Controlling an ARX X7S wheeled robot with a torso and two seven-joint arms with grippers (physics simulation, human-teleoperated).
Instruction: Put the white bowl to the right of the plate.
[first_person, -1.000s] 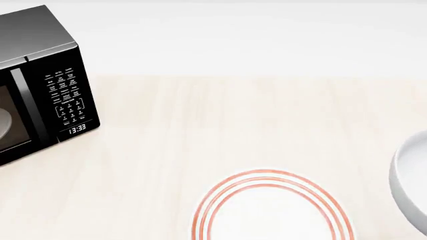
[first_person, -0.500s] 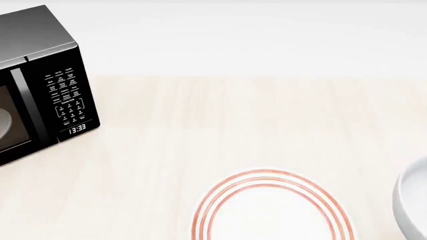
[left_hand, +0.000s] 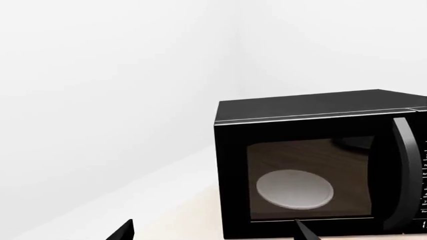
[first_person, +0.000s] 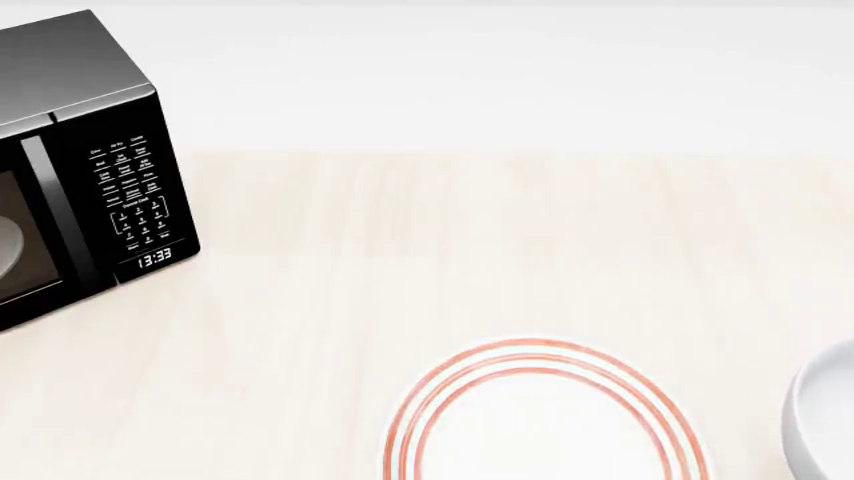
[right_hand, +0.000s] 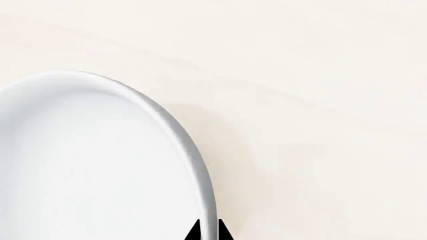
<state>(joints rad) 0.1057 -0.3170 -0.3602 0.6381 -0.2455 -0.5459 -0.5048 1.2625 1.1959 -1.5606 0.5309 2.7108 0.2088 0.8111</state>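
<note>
The plate (first_person: 541, 420), white with thin red-orange rings, lies on the pale table at the bottom middle of the head view. The white bowl (first_person: 821, 420) shows partly at the right edge, to the plate's right. In the right wrist view the bowl (right_hand: 87, 165) fills the left part of the picture, and my right gripper (right_hand: 207, 231) is shut on its rim, one dark fingertip on each side. My left gripper (left_hand: 213, 232) is open and empty; only its two dark fingertips show, in front of the microwave. Neither gripper shows in the head view.
A black microwave (first_person: 74, 170) stands at the far left of the table, door shut, with a pale dish (left_hand: 293, 189) behind its window. A white wall runs behind the table (first_person: 467, 250).
The white bowl has moved lower and to the right in the head view, so less of it shows. The plate and the microwave have not moved.
</note>
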